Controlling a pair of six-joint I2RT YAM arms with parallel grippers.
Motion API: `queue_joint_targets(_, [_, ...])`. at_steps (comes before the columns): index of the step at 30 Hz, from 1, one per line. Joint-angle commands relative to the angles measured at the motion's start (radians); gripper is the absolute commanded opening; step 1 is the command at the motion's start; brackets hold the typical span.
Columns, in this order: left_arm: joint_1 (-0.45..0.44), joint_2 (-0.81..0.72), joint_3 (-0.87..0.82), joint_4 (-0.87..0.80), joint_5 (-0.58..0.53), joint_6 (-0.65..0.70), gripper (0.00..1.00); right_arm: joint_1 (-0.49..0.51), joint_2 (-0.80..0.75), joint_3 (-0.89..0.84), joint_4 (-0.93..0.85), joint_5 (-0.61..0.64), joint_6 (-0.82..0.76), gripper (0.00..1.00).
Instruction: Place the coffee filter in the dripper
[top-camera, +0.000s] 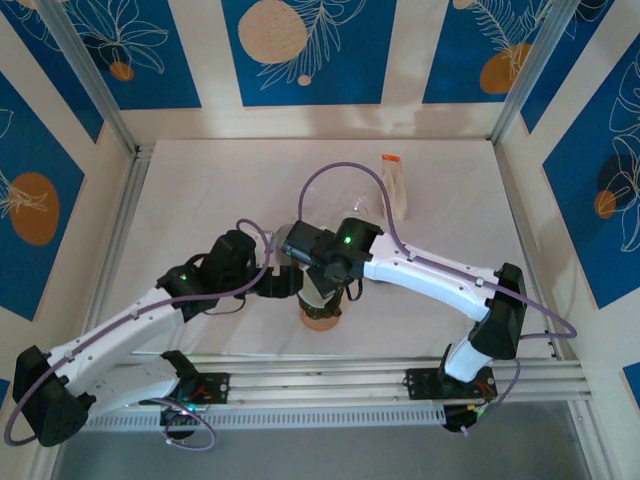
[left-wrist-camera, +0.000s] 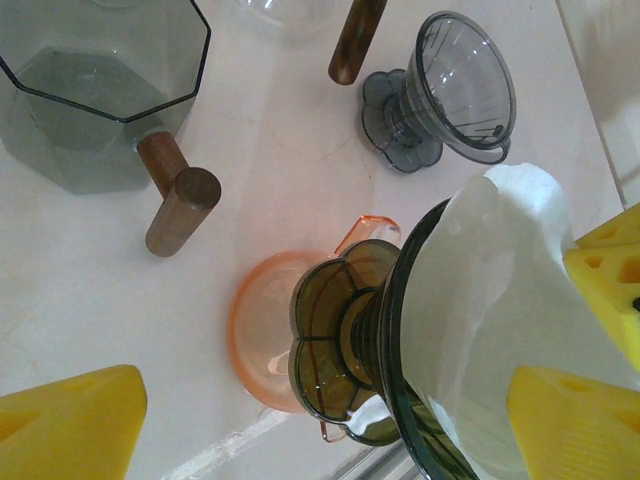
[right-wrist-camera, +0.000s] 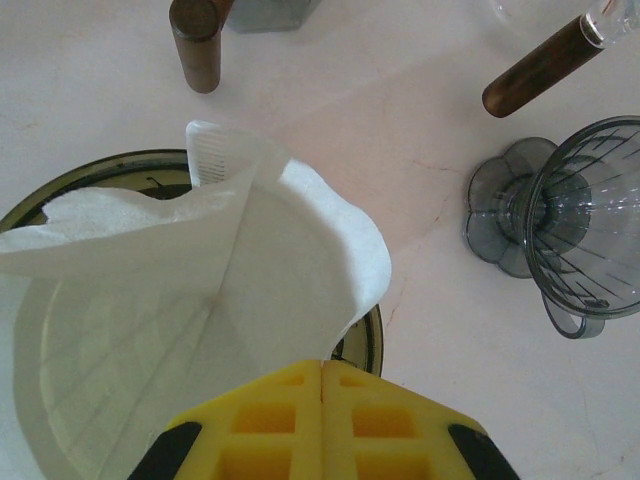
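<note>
**While Pinched at the Edge, Seated in the Dripper**

White coffee filter (right-wrist-camera: 180, 330) inside the olive-green dripper (left-wrist-camera: 340, 320), opened out against the bowl. One edge risen above the rim and folded over. Dripper's flower-shaped foot set over an orange glass piece (left-wrist-camera: 255, 330), at the near middle of the table (top-camera: 200, 180), between the two wrists.

Right gripper (right-wrist-camera: 322, 385) down at the filter's edge. Yellow pads pressed flat together with no gap, the paper running in under the tips.

Left gripper (left-wrist-camera: 320, 440) spread wide. One finger well apart from the dripper on one side, the other just beside the filter on the opposite side. Clamped on nothing that can be made out.

Elsewhere on the table, near the green dripper:
- a clear grey dripper (left-wrist-camera: 455, 90);
- an eight-sided grey glass vessel (left-wrist-camera: 100, 90) with a wooden handle (left-wrist-camera: 180, 205);
- a second wooden handle (left-wrist-camera: 355, 40), close to the grey dripper.

Well apart, toward the far right: a pale packet (top-camera: 397, 185) with an orange top, lying flat.
</note>
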Motion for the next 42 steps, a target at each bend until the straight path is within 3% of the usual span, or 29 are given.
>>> queue_joint_targets(1, [0.014,0.011,-0.018,0.001,0.026,0.025,0.88,0.007,0.01,0.0,-0.008,0.008,0.002,0.0])
queue_joint_targets(7, [0.014,0.022,-0.017,-0.015,0.031,0.029,0.8,0.007,0.002,-0.003,0.009,-0.007,0.01,0.04])
queue_joint_targets(13, [0.013,0.023,-0.014,-0.016,0.031,0.026,0.79,0.006,-0.051,0.013,0.03,0.018,0.032,0.35])
queue_joint_targets(16, [0.014,0.021,-0.015,-0.011,0.033,0.021,0.8,-0.002,-0.076,0.008,0.029,0.018,0.051,0.44])
queue_joint_targets(20, [0.014,0.022,-0.018,-0.007,0.033,0.018,0.8,-0.018,-0.107,-0.041,0.053,-0.025,0.076,0.42])
queue_joint_targets(26, [0.014,0.022,-0.021,-0.005,0.035,0.019,0.8,-0.027,-0.124,-0.102,0.079,-0.074,0.095,0.18])
queue_joint_targets(30, [0.014,0.026,-0.028,-0.001,0.035,0.016,0.8,-0.027,-0.122,-0.131,0.092,-0.084,0.102,0.12])
queue_joint_targets(38, [0.014,0.023,-0.043,0.01,0.039,0.004,0.8,-0.027,-0.122,-0.156,0.099,-0.081,0.114,0.09])
queue_joint_targets(40, [0.013,0.02,-0.042,0.007,0.037,0.005,0.8,-0.024,-0.135,-0.14,0.097,-0.066,0.114,0.12])
queue_joint_targets(42, [0.013,0.018,-0.041,0.005,0.036,0.005,0.8,-0.019,-0.151,-0.118,0.089,-0.04,0.118,0.23])
